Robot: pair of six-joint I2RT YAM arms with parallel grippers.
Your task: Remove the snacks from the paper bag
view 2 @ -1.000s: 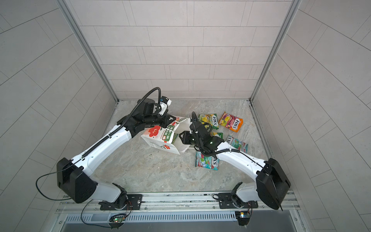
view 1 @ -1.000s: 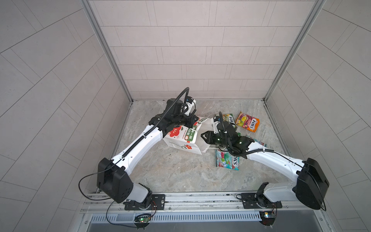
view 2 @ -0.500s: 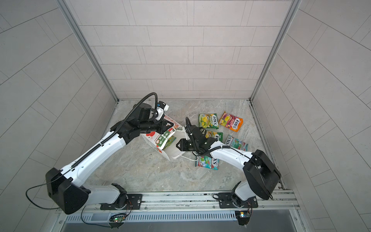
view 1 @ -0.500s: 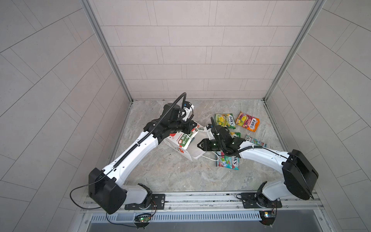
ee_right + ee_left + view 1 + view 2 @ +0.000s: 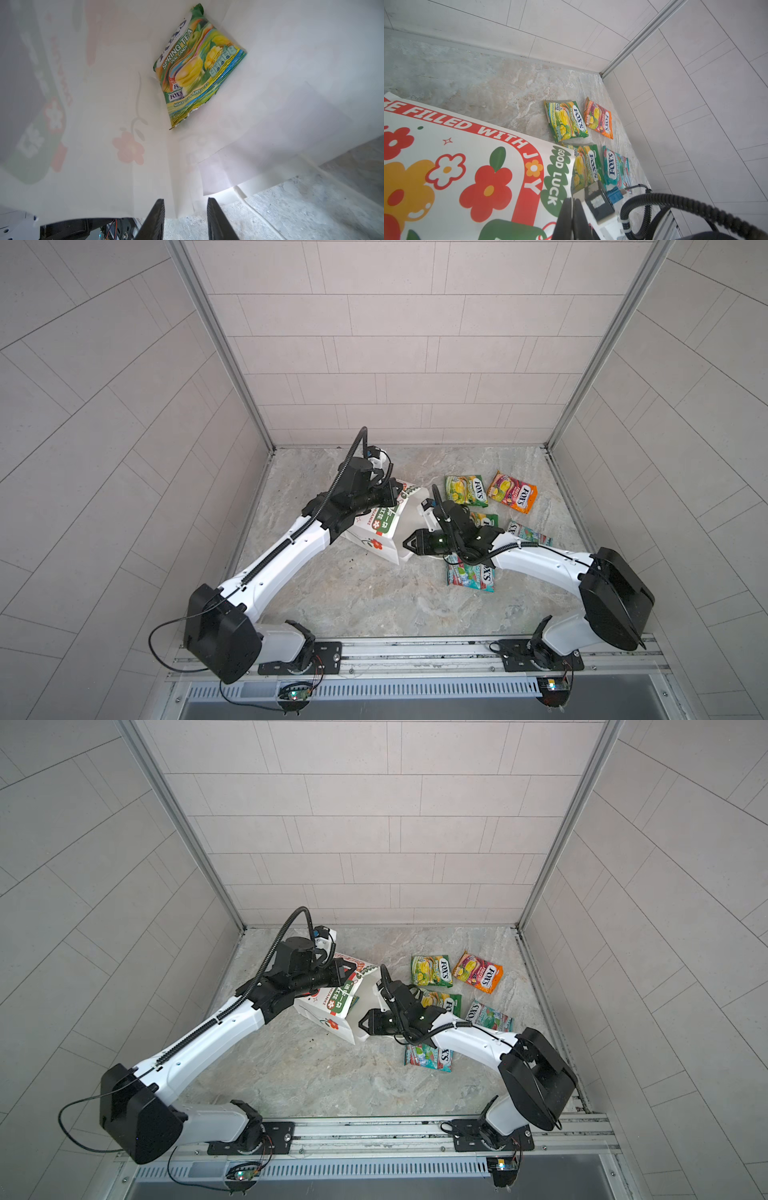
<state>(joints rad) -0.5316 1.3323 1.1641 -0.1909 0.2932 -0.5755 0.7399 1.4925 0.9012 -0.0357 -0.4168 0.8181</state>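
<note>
The white paper bag [image 5: 376, 537] [image 5: 328, 1016] lies tipped on its side, red flower face up and mouth toward the right. My left gripper [image 5: 395, 499] [image 5: 572, 201] is shut on the bag's upper rim, beside the green print. My right gripper [image 5: 406, 545] [image 5: 184, 200] is open at the bag's mouth, with nothing between its fingers. Inside the bag lies one green-yellow snack packet [image 5: 197, 66]. Several snacks lie on the floor to the right: green-yellow [image 5: 465, 490], orange-pink [image 5: 512, 492], teal [image 5: 528, 532], and teal-red [image 5: 469, 576] under the right arm.
A second green-yellow packet [image 5: 487, 520] is partly covered by the right wrist. The marble floor [image 5: 374, 605] is walled by tile on three sides, with a metal rail [image 5: 415, 655] along the front edge.
My right gripper has moved left and nearer, up to the bag's mouth. The left gripper has kept its hold and shifted the bag slightly.
</note>
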